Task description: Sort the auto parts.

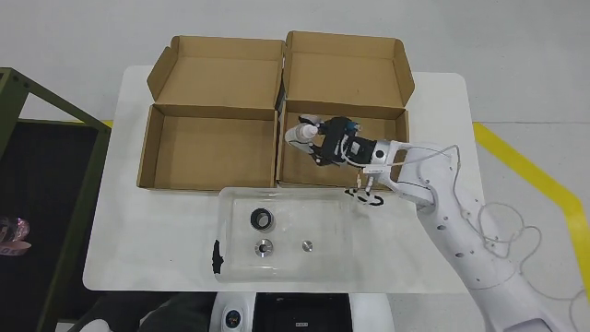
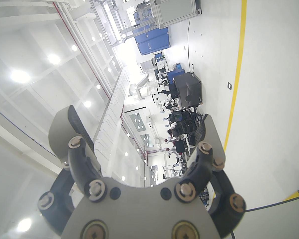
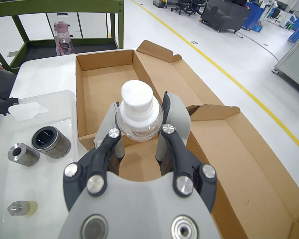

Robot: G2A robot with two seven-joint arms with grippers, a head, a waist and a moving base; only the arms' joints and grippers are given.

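Observation:
My right gripper (image 3: 139,115) is shut on a clear bottle with a white cap (image 3: 137,98), held cap-up. In the top view this gripper (image 1: 320,141) holds the bottle (image 1: 300,135) above the left part of the right cardboard box (image 1: 300,173). A clear plastic tray (image 1: 332,205) at the table's front holds a black-ringed bearing (image 1: 263,219), a metal cylinder (image 1: 265,247) and a small metal piece (image 1: 308,246). The right wrist view shows the bearing (image 3: 51,141), the cylinder (image 3: 23,154) and the small piece (image 3: 18,208) too. My left gripper (image 2: 139,118) is open and empty, pointing up into the room.
An empty left cardboard box (image 1: 207,152) stands beside the right one, both with lids folded back. A piece of black tape or cloth rests at the tray's left edge. A green cart (image 3: 64,1) with a pink bottle (image 3: 63,39) stands left of the table.

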